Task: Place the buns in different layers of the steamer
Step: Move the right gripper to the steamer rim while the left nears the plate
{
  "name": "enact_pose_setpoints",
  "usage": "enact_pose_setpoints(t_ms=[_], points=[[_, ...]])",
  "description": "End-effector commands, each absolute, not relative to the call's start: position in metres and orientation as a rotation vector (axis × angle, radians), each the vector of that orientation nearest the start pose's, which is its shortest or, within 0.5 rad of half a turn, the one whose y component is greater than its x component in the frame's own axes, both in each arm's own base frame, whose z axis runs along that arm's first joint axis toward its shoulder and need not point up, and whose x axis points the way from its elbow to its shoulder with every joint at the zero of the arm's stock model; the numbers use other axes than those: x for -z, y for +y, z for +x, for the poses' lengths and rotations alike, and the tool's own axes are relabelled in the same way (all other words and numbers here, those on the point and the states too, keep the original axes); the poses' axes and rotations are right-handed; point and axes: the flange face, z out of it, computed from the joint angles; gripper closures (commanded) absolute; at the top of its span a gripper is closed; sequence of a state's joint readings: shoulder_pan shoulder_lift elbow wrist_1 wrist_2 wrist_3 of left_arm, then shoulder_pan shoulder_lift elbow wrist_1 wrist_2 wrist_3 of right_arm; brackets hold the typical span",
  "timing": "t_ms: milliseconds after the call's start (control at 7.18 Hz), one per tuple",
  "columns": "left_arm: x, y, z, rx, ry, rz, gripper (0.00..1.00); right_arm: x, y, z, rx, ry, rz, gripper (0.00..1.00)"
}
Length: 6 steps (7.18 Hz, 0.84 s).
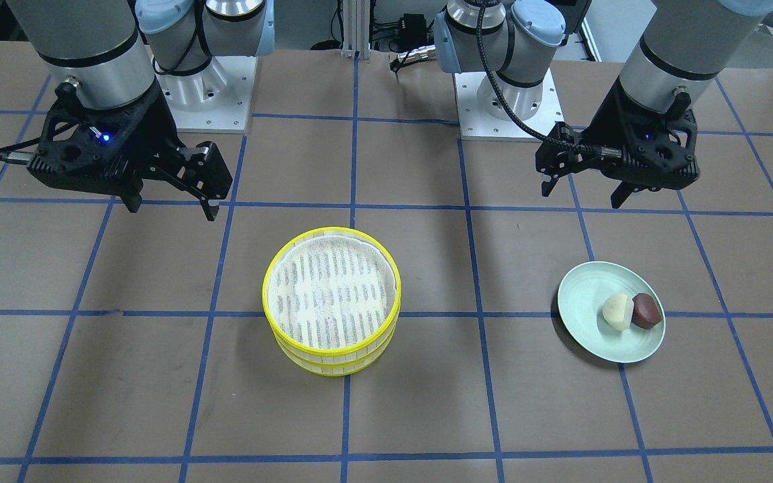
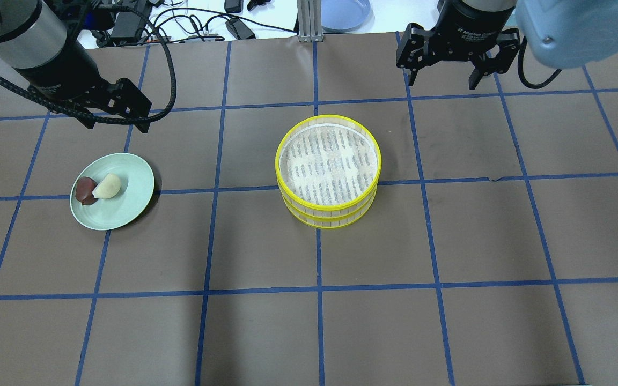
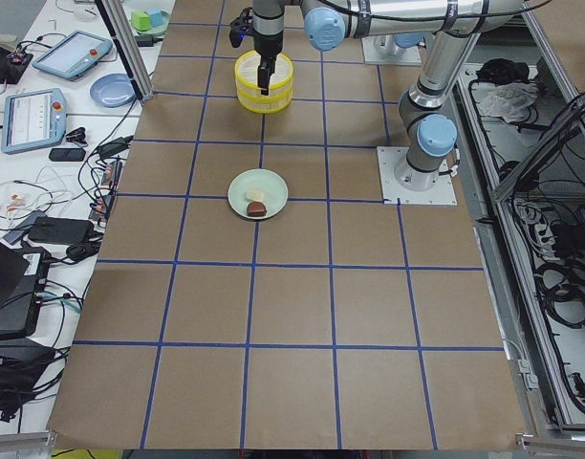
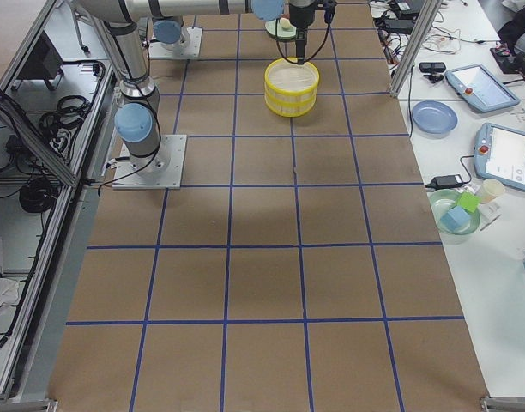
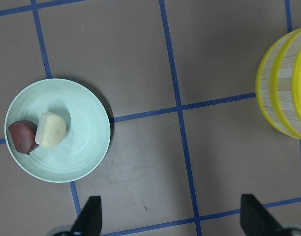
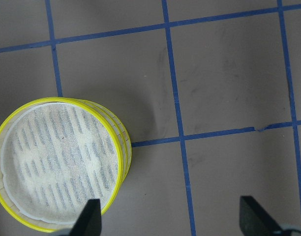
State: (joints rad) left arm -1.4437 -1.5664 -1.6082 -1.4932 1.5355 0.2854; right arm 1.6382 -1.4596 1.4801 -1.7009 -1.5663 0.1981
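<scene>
Two yellow-rimmed steamer layers [image 2: 329,170] are stacked in the table's middle, and the top one is empty; the stack also shows in the front view [image 1: 331,298] and both wrist views [image 5: 283,83] [image 6: 59,164]. A cream-white bun [image 2: 108,186] [image 1: 618,312] [image 5: 51,130] and a reddish-brown bun [image 2: 85,190] [image 1: 646,310] [image 5: 22,136] lie touching on a pale green plate [image 2: 121,209]. My left gripper [image 2: 118,123] [image 1: 582,194] is open and empty, above the table behind the plate. My right gripper [image 2: 442,80] [image 1: 173,209] is open and empty, behind and to the right of the steamer.
The table is brown paper with a blue tape grid. The two arm bases [image 1: 205,94] [image 1: 507,100] stand at the robot's side. A blue plate [image 2: 345,12], cables and tablets lie on the white bench beyond the far edge.
</scene>
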Motion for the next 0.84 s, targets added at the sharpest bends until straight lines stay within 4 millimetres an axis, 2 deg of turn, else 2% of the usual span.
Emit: enact_pose_setpoints(t_ms=[0, 139, 279, 418, 557, 697], points=[[-0.478, -0.510, -0.073, 0.087, 3.155, 0.249, 0.00, -0.408, -0.567, 0.175, 0.129, 3.112, 0.205, 0.00], [-0.477, -0.510, -0.071, 0.079, 3.152, 0.248, 0.00, -0.366, -0.585, 0.182, 0.119, 3.102, 0.228, 0.00], [-0.479, -0.509, -0.071, 0.085, 3.149, 0.246, 0.00, -0.332, -0.594, 0.191, 0.033, 3.091, 0.213, 0.01], [-0.474, -0.514, -0.057, 0.072, 3.147, 0.211, 0.00, -0.302, -0.599, 0.194, -0.054, 3.098, 0.196, 0.09], [-0.456, -0.522, -0.049, 0.021, 3.152, 0.192, 0.00, -0.298, -0.599, 0.198, -0.060, 3.099, 0.192, 0.11], [-0.449, -0.523, -0.047, -0.003, 3.141, 0.186, 0.00, -0.295, -0.596, 0.208, -0.068, 3.098, 0.177, 0.17]])
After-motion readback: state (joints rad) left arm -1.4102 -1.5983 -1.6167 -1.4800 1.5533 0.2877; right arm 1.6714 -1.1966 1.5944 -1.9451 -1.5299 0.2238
